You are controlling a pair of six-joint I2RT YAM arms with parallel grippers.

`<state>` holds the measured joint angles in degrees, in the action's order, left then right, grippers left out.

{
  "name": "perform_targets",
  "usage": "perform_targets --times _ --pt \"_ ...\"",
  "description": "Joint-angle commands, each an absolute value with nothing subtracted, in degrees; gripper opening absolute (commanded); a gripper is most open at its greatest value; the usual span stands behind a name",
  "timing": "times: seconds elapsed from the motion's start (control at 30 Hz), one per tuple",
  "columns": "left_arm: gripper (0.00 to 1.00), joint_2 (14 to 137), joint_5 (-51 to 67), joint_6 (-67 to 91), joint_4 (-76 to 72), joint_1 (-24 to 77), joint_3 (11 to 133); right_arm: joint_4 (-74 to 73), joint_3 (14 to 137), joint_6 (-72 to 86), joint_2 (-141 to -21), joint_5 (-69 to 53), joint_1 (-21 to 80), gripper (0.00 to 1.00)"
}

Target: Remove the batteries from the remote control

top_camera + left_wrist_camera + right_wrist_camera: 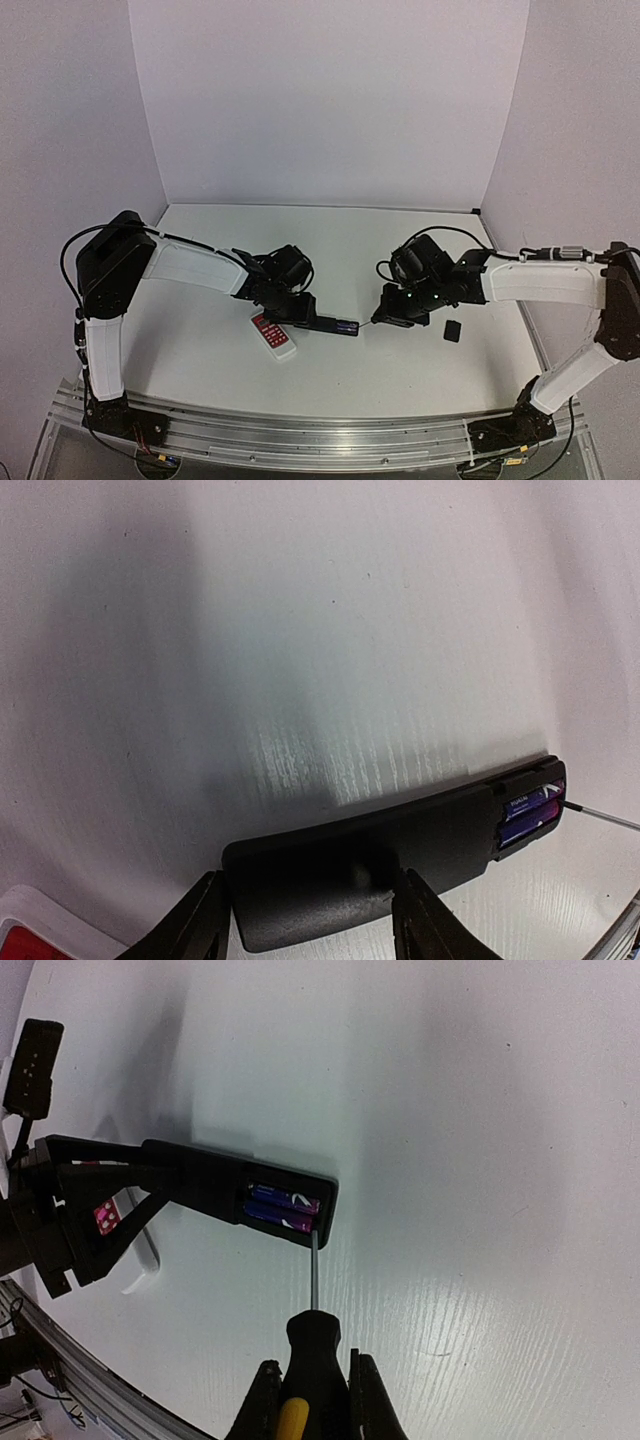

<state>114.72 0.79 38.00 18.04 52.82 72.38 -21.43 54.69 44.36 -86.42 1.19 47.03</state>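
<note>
My left gripper [300, 308] is part open at the near end of a black remote [335, 326]. The remote's back faces up [380, 855] and its compartment is open at the far end. Two dark blue-purple batteries [282, 1205] lie side by side in it; they also show in the left wrist view [528, 815]. My right gripper [315, 1405] is shut on a screwdriver with a yellow-and-black handle [315, 1355]. Its thin shaft [313, 1270] points at the compartment, with the tip at the end of the nearer battery.
A white remote with a red face [272, 335] lies on the table just below my left gripper. A small flat black cover [452, 331] lies right of my right gripper. White walls close in the table at the back and sides.
</note>
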Motion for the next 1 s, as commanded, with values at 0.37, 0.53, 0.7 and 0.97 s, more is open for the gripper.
perform_targets --times 0.37,0.53,0.7,0.97 --pt "0.55 117.07 0.9 39.11 23.53 53.37 72.51 -32.78 62.46 45.51 -94.61 -2.98 47.22 0.0" --pt "0.55 117.19 0.94 39.63 23.49 53.35 72.37 -36.76 65.07 45.29 -97.13 -5.62 47.21 0.0" --pt "0.54 117.43 2.06 40.44 22.45 53.35 70.78 -37.49 64.07 45.63 -98.32 -8.61 46.78 0.0" --pt "0.51 118.7 4.34 40.78 20.29 53.35 69.26 -26.3 57.16 47.89 -96.97 -18.74 42.68 0.0"
